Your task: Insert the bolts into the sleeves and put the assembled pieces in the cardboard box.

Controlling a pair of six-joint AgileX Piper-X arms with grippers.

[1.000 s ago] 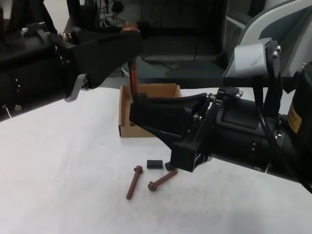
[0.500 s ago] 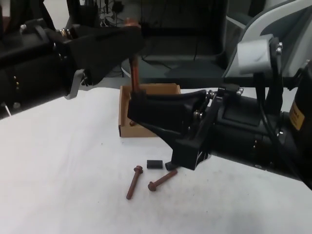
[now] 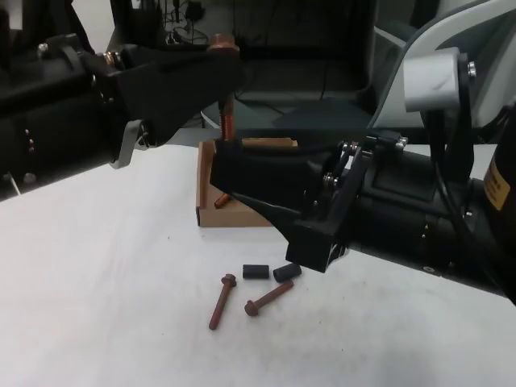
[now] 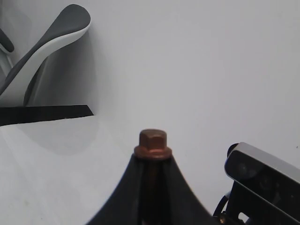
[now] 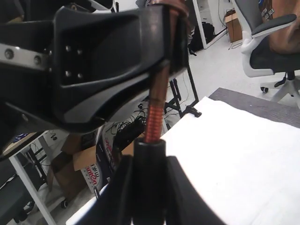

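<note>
My left gripper (image 3: 223, 74) is shut on a rusty bolt (image 3: 226, 109) and holds it upright, head up, above the cardboard box (image 3: 278, 145). In the left wrist view the bolt's head (image 4: 152, 143) sticks up between the fingers (image 4: 123, 192). Just below, my right gripper (image 3: 229, 158) is shut on a black sleeve (image 5: 149, 161). The bolt's threaded end (image 5: 153, 119) enters the sleeve's top. Another bolt (image 3: 222, 199) lies inside the box. On the cloth lie two loose bolts (image 3: 219, 301) (image 3: 268, 297) and two loose sleeves (image 3: 255, 271) (image 3: 285, 272).
A white cloth (image 3: 105, 306) covers the bench, with free room at the front left. Both arms crowd the space over the box. Chairs and cables stand behind the bench.
My right gripper has moved slightly up with the sleeve, still at the bolt's lower end. The second loose sleeve and the bolt in the box have come into sight.
</note>
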